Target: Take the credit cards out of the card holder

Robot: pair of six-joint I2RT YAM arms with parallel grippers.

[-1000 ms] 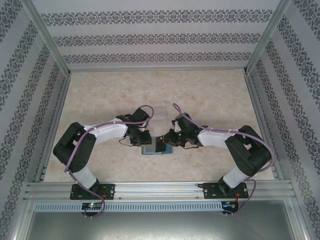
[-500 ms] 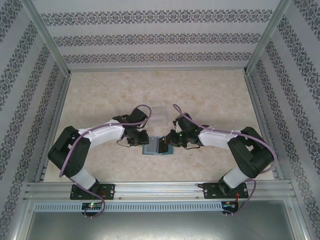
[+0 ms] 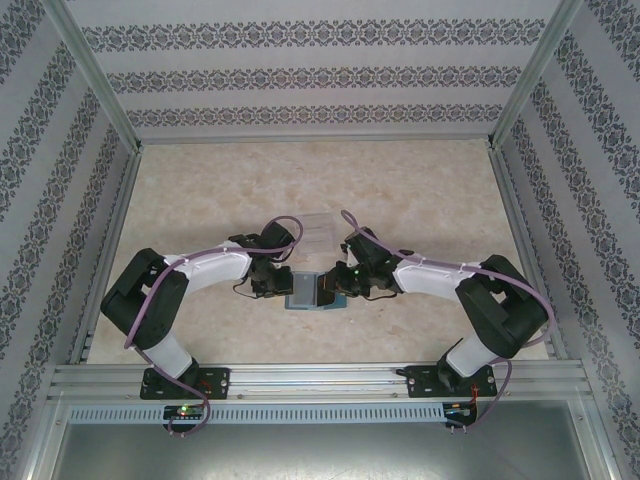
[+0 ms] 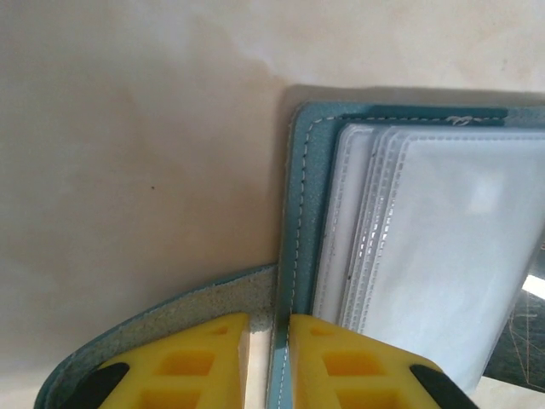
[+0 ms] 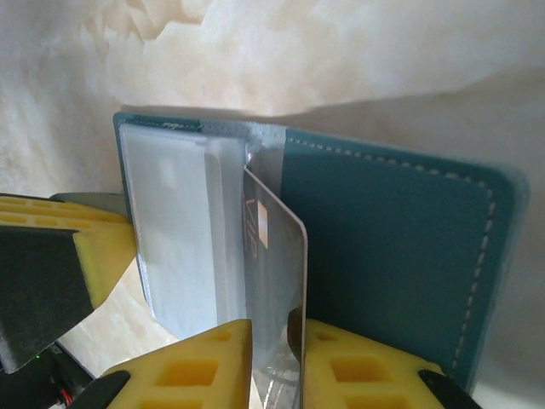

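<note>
Grey floral wallpaper is running in bands round the three walls (image 3: pixel 320 75), and an aluminium rail (image 3: pixel 320 378) is crossing the near edge of the pale, marbled bench (image 3: pixel 420 190). The teal card holder (image 3: pixel 303 298) is lying open near the middle of that near edge. The left gripper (image 4: pixel 268 328) is holding its narrow jaws part open at the holder's cover edge. The right gripper (image 5: pixel 277 336) is part open around a credit card (image 5: pixel 277 256) that is standing upright among the clear sleeves.
</note>
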